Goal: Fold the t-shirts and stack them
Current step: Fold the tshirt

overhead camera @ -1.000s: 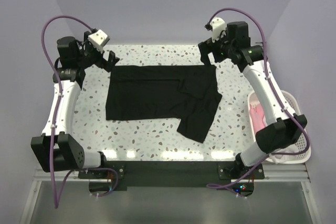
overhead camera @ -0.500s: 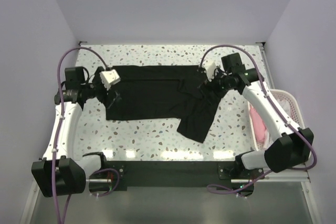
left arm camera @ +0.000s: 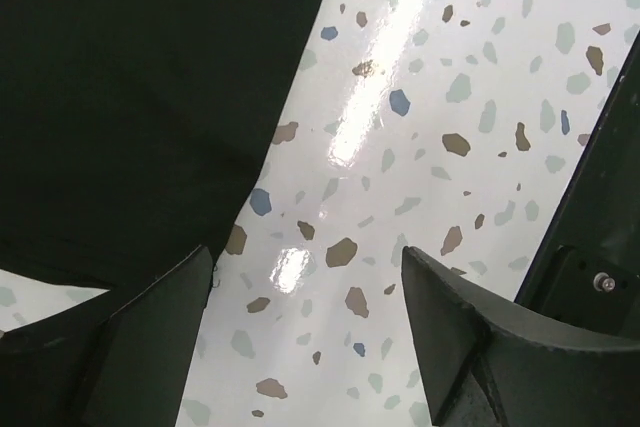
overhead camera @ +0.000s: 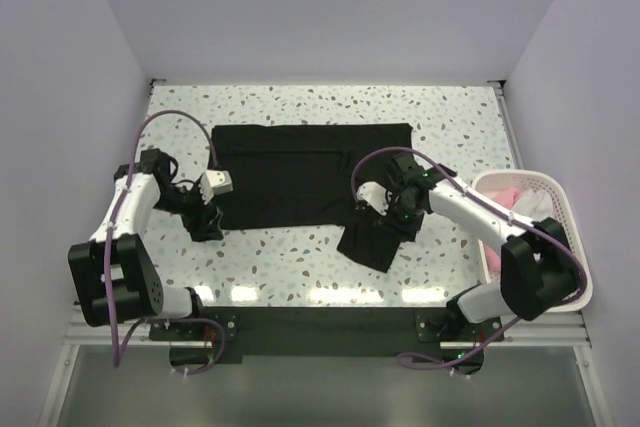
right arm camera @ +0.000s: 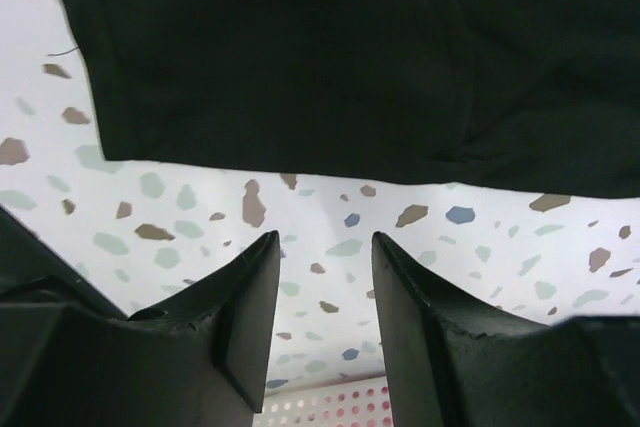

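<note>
T-shirt (overhead camera: pixel 300 172): was solid black, with no print.
Desk (overhead camera: pixel 450 132): was glossy white, speckled with brown, grey-green and blue chips.
Basket (overhead camera: pixel 548 183): was white and perforated.
Cloth in basket (overhead camera: pixel 510 192): was pink.
Left arm (overhead camera: pixel 125 212), right arm (overhead camera: pixel 465 207): had white links and black joints.
Cables (overhead camera: pixel 175 113): were purple.

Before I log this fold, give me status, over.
Both empty: left gripper open at black t-shirt near-left corner, right gripper closing by its near-right edge. Shirt partly folded. Nothing blocking.

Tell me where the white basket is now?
In the top view, the white basket sits at the table's right edge, beside the right arm, with the black t-shirt lying to its left.
</note>
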### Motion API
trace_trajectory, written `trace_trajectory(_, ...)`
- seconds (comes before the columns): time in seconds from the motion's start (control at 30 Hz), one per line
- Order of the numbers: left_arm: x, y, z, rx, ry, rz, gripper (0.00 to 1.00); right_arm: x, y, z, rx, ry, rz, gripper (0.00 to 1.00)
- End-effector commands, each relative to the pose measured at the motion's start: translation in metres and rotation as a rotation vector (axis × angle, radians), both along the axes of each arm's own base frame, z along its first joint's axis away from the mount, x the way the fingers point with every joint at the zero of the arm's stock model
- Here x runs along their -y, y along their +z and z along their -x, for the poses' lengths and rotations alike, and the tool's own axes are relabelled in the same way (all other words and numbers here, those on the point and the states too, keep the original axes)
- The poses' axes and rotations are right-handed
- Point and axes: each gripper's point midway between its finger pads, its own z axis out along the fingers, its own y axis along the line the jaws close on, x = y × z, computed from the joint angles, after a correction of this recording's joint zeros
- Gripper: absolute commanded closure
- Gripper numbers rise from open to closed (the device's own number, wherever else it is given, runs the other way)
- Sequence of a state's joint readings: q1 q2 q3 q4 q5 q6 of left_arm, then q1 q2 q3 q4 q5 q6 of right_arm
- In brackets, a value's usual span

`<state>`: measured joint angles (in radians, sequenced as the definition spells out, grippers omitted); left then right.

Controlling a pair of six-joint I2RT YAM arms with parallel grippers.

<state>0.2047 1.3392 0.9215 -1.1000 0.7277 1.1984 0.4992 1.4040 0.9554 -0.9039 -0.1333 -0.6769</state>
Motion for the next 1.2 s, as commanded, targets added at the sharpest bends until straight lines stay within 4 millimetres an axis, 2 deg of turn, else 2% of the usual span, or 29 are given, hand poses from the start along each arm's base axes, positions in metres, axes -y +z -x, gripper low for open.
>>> trace_trajectory(0.0,-0.008,0.004,-0.004,0.004,-0.024,0.002,0.19,-0.001,-0.010,-0.029,0.098,0.062,0.046,0.55)
trace_trajectory(0.17,-0.027,-0.004,-0.018,0.021,0.014,-0.045,0.21,-0.006,-0.020,-0.034,0.091,0.108,0.046,0.60)
trace_trajectory(0.37,-0.044,-0.007,-0.033,0.022,0.059,-0.036,0.24,-0.015,-0.031,-0.022,0.041,0.139,0.024,0.60)
trace_trajectory(0.73,-0.063,-0.024,-0.042,0.114,0.025,-0.147,0.27,-0.014,-0.059,-0.010,-0.028,0.160,0.066,0.60)
trace_trajectory(0.93,-0.065,-0.034,-0.041,0.181,-0.072,-0.184,0.34,-0.011,-0.070,-0.004,-0.051,0.143,0.082,0.65)
trace_trajectory(1.17,-0.060,-0.040,-0.048,0.310,-0.249,-0.206,0.48,-0.011,-0.070,0.000,-0.067,0.129,0.077,0.72)
